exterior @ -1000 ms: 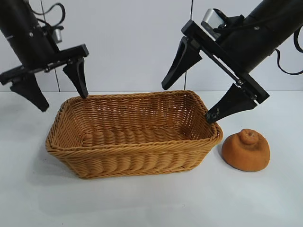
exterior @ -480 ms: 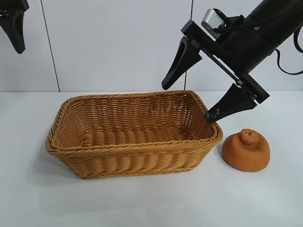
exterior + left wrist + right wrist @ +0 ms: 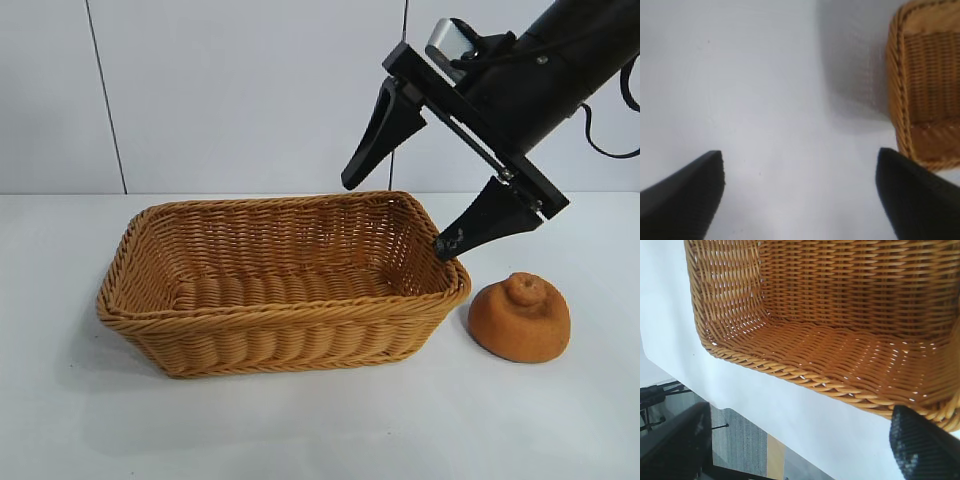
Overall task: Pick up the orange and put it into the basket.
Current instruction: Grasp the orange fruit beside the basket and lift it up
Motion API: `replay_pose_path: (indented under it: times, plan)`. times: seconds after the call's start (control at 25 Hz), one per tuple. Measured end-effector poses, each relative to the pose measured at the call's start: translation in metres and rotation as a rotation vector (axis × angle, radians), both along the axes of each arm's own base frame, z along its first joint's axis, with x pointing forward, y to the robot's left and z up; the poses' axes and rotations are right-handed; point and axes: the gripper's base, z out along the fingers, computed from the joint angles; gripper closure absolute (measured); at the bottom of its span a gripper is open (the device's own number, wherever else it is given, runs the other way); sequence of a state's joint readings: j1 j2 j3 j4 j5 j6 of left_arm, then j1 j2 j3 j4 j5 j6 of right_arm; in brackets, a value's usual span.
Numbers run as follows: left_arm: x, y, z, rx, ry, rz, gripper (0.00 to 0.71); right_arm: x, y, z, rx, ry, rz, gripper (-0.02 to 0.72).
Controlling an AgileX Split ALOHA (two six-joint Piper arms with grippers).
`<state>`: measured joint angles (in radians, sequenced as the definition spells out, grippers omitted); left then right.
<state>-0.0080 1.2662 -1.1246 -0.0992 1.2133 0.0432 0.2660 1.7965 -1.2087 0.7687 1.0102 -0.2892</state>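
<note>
So the orange is just sitting on the desk right beside the basket's right end, not in it yet. The right gripper hangs over that same end of the basket with its jaws spread wide, 1 tip near the rim, holding nothing. The left gripper is off past the basket's other end above bare desk, jaws apart too.
</note>
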Motion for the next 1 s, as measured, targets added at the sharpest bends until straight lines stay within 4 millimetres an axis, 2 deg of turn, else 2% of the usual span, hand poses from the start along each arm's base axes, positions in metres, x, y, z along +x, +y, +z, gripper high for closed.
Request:
replay_pose_path:
  times: [0.16, 0.28, 0.52, 0.72, 0.88, 1.0]
  plan:
    - [-0.053, 0.001, -0.006, 0.002, -0.033, 0.0, 0.119, 0.0, 0.0, 0.0, 0.0, 0.0, 0.0, 0.042]
    - [-0.089, 0.001, -0.018, 0.001, -0.081, 0.002, 0.119, 0.0, 0.0, 0.0, 0.0, 0.0, 0.0, 0.042]
    - [-0.146, 0.002, -0.039, 0.004, -0.279, 0.011, 0.119, 0.0, 0.0, 0.0, -0.001, -0.003, -0.003, 0.042]
    - [-0.178, 0.004, -0.054, 0.02, -0.404, 0.014, 0.119, 0.0, 0.0, 0.0, -0.002, -0.004, -0.003, 0.042]
    - [-0.192, 0.004, -0.053, 0.02, -0.501, 0.016, 0.119, 0.002, -0.001, 0.002, -0.017, -0.023, 0.009, 0.042]
    - [-0.201, 0.004, -0.05, 0.02, -0.563, 0.017, 0.12, 0.011, -0.004, 0.013, -0.081, -0.078, 0.029, 0.042]
